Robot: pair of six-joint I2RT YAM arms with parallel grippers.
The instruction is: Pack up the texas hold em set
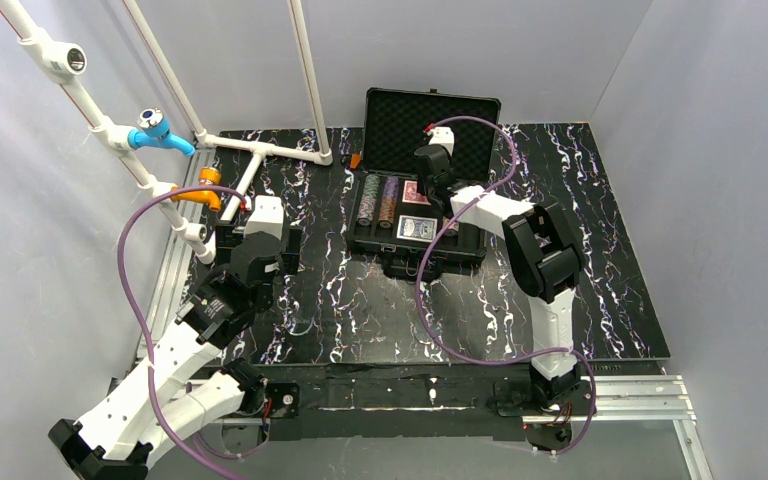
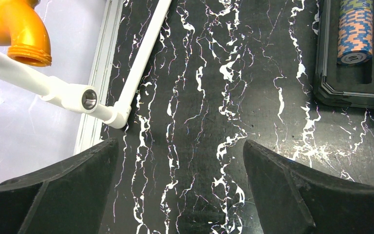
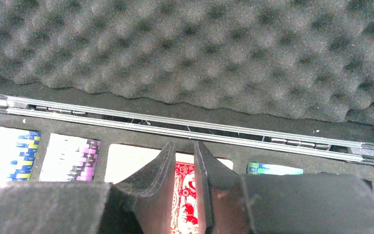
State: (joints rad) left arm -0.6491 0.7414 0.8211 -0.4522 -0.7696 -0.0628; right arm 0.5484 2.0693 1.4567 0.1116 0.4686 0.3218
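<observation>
A black tabletop [image 2: 199, 97] veined with white sits inside pale grey walls [image 1: 720, 100]. The left gripper [image 2: 180, 146] hangs over it with fingers spread wide and empty; white pipe [image 2: 141, 53] lies ahead to their left. The open briefcase [image 1: 430, 258] stands ahead to their right. The right gripper [image 3: 184, 146] has its fingers nearly together over the red-backed deck [image 3: 184, 204]; whether they pinch it is unclear. Striped chips [image 3: 83, 151] lie to their left, with the foam lid [image 3: 199, 48] ahead.

Wide-open left gripper [image 2: 181, 146] on a folded arm; right arm outstretched, right gripper [image 3: 184, 144] narrowly parted, pointing down.
</observation>
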